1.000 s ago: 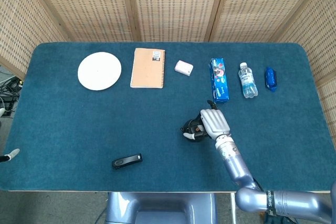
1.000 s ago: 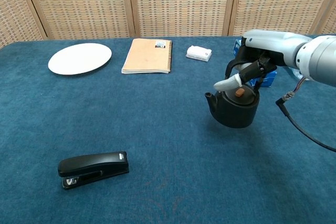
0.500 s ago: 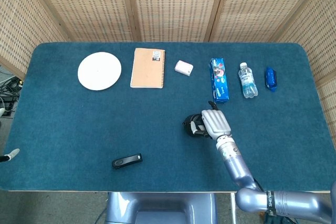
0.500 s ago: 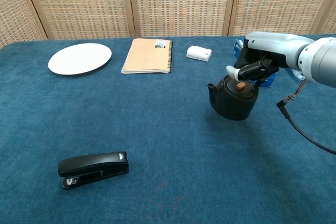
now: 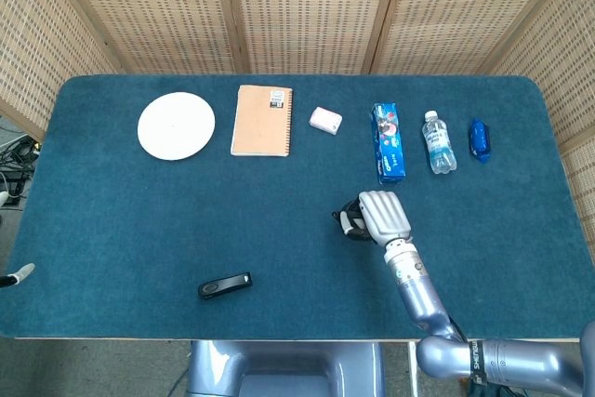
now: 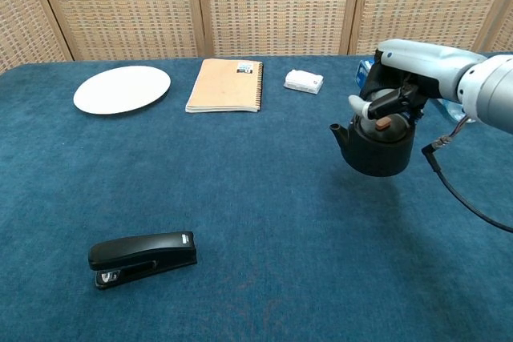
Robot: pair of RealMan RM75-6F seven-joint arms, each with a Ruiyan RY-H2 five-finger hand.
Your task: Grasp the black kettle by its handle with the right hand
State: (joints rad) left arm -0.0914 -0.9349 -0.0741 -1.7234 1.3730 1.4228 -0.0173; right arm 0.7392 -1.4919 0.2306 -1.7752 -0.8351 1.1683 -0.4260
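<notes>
Your right hand [image 6: 390,95] grips the black kettle [image 6: 377,143] by its handle, fingers curled over the top. Compared with a second ago, the kettle has shifted toward the table's right edge and sits higher in the chest view, its spout pointing left, and appears to hang clear of the blue tabletop [image 6: 240,198]. In the head view the right hand [image 5: 381,216] covers most of the kettle [image 5: 348,223], near the front-right part of the table. Your left hand's fingertips show at the left edge of the head view.
</notes>
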